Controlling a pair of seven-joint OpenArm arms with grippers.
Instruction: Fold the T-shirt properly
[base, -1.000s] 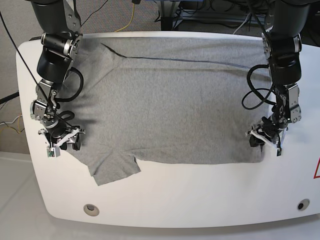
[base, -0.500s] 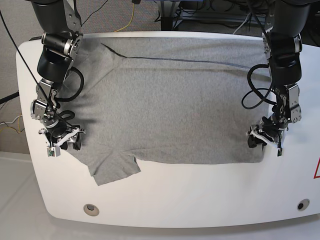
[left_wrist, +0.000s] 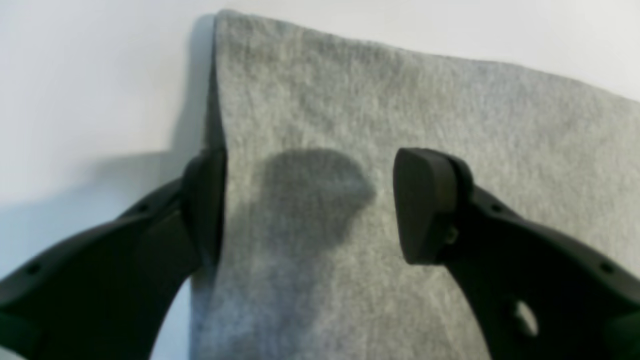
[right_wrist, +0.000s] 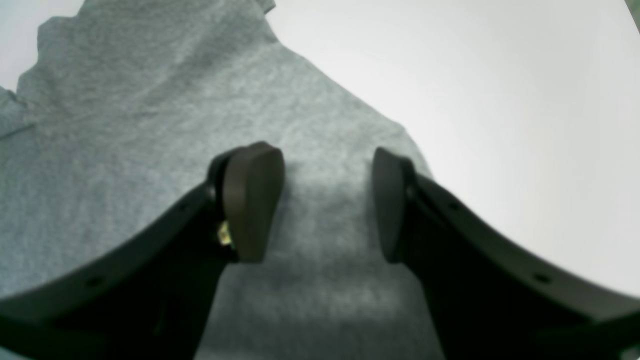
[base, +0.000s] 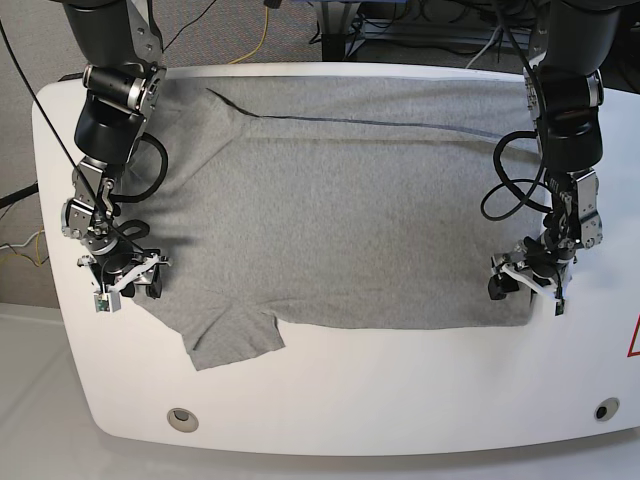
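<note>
At the left of your base view, the right gripper (base: 126, 283) hovers over the T-shirt (base: 340, 210), jaws partly apart, empty. The shirt lies flat across the table (base: 400, 390), long axis left-right. At right, the left gripper (base: 525, 285), jaws wide, straddles the shirt's edge.

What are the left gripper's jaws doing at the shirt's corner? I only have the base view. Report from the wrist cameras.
Observer: The left gripper is open; the T-shirt lies flat beneath it, not pinched.
Operator: Give me its position against the edge.
Observer: One finger sits right at the shirt's side edge, the other over the fabric.
Operator: Now the right side.
Observer: The right gripper is open too, both its fingers over cloth, with the bare table just beside.
</note>
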